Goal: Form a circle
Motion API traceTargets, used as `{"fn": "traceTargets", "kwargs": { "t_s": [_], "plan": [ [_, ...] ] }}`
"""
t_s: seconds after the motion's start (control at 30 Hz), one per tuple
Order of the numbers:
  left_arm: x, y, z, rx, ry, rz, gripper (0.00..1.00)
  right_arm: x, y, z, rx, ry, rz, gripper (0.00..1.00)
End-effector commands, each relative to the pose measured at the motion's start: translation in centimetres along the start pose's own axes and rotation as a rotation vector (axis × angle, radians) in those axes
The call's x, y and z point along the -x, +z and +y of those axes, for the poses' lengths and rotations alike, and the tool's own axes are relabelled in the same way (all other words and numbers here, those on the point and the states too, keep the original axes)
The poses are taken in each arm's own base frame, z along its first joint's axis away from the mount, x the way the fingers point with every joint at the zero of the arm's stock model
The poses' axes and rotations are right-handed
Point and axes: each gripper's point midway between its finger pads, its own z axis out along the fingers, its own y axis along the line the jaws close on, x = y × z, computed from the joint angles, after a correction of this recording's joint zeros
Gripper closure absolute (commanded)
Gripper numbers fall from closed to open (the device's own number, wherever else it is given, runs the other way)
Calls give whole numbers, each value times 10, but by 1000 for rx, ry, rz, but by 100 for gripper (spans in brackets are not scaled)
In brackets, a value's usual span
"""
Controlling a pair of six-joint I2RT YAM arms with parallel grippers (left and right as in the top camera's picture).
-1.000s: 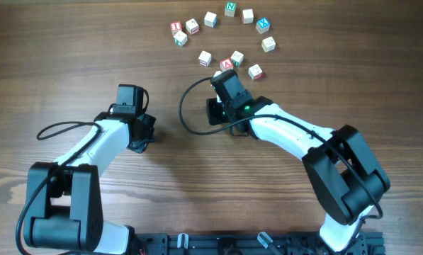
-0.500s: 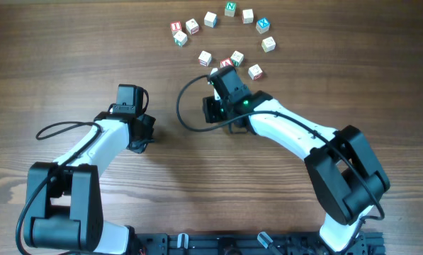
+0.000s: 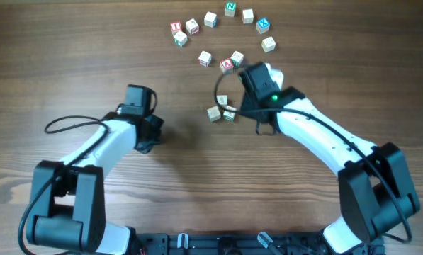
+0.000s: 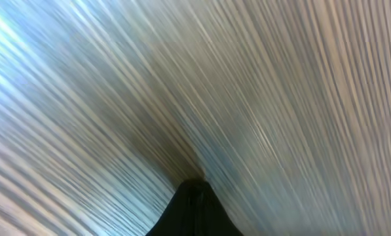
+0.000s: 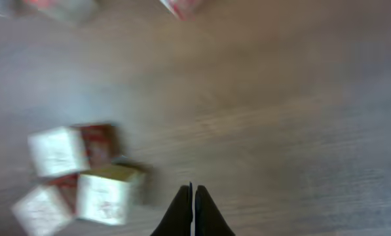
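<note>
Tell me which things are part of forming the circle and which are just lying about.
For the job: letter cubes in the top arc; three loose cubes nearer the arms; right claw, shut.
Not part of it: left claw, shut, away from cubes; black cable loop.

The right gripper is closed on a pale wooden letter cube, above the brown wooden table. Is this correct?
Not quite. The right gripper is closed, but on nothing. The right wrist view shows its black fingers pressed together, and the pale wooden letter cubes lie on the brown wooden table to one side, apart from them.
</note>
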Motion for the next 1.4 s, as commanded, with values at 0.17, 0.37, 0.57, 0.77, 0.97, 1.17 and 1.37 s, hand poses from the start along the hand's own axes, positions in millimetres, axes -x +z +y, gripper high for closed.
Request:
{"fn": "traceTargets", "kwargs": {
  "t_s": [0.17, 0.37, 0.57, 0.77, 0.97, 1.17, 1.37],
  "plan": [
    [-83, 16, -2, -20, 239, 205, 96, -6, 26, -12, 33, 109, 34, 96],
    [-99, 29, -52, -245, 282, 270, 96, -9, 48, -25, 108, 155, 139, 96],
    [-106, 41, -63, -297, 287, 310, 96, -26, 58, -9, 200, 115, 225, 95],
    [-104, 39, -73, -339, 294, 294, 96, -43, 70, 0, 239, 92, 288, 95],
    [-102, 38, -78, -361, 300, 278, 96, -43, 70, 3, 253, 91, 290, 96],
    [-113, 33, -79, -381, 308, 340, 96, -43, 70, 3, 253, 91, 291, 96],
    [-117, 30, -88, -419, 326, 345, 96, -43, 70, 3, 253, 91, 292, 95]
  ]
}}
